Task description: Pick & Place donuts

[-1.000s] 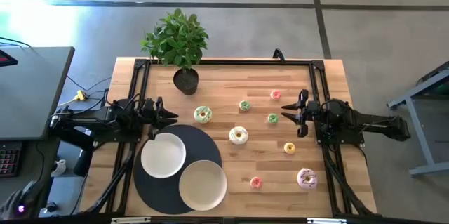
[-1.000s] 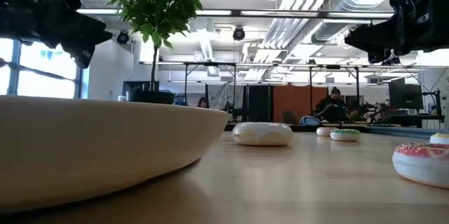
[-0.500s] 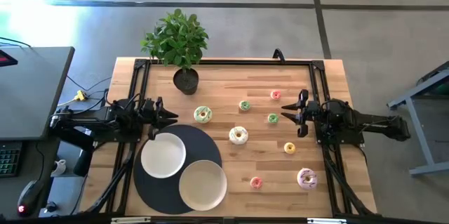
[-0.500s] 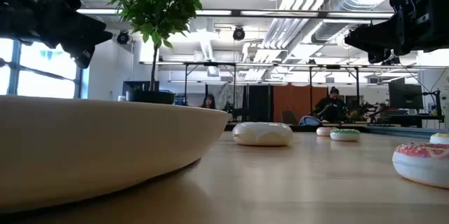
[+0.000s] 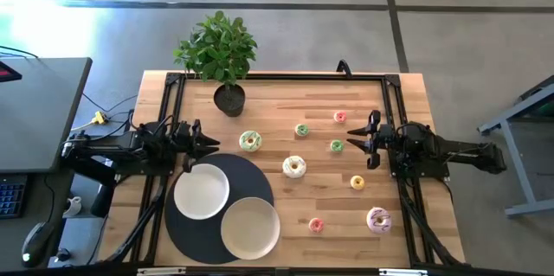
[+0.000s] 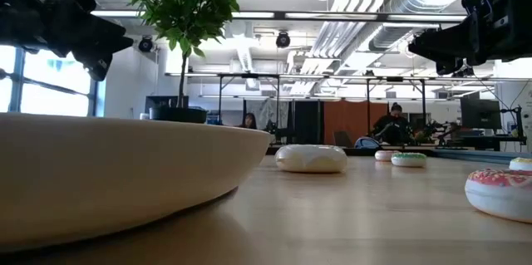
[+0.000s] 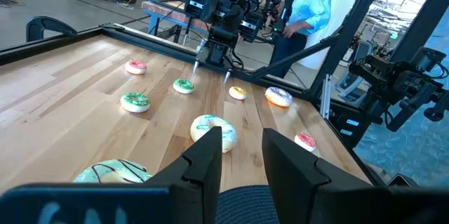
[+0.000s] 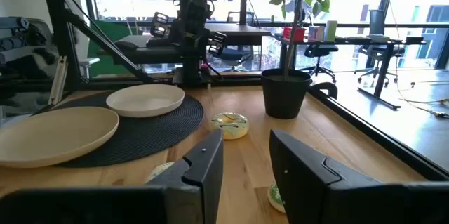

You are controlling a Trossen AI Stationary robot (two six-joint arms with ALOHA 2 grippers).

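Eight small toy donuts lie flat on the wooden table. In the high view they are a green-and-white one (image 5: pixel 250 141), two small green ones (image 5: pixel 301 130) (image 5: pixel 336 145), a pink one (image 5: pixel 340 117), a white one (image 5: pixel 294 167), a yellow one (image 5: pixel 357 182), an orange-pink one (image 5: pixel 316 224) and a lilac one (image 5: pixel 378 219). My left gripper (image 5: pixel 208 144) (image 7: pixel 242 157) hovers open above the table's left side, near the green-and-white donut (image 7: pixel 112 173). My right gripper (image 5: pixel 355 144) (image 8: pixel 247 161) hovers open on the right, beside a green donut. Neither holds anything.
Two round plates, white (image 5: pixel 202 190) and cream (image 5: pixel 250 227), sit on a dark round mat (image 5: pixel 185 234) at the near left. A potted plant (image 5: pixel 221 55) stands at the far left. A black frame (image 5: pixel 286 76) borders the table. Bare wood lies between the donuts.
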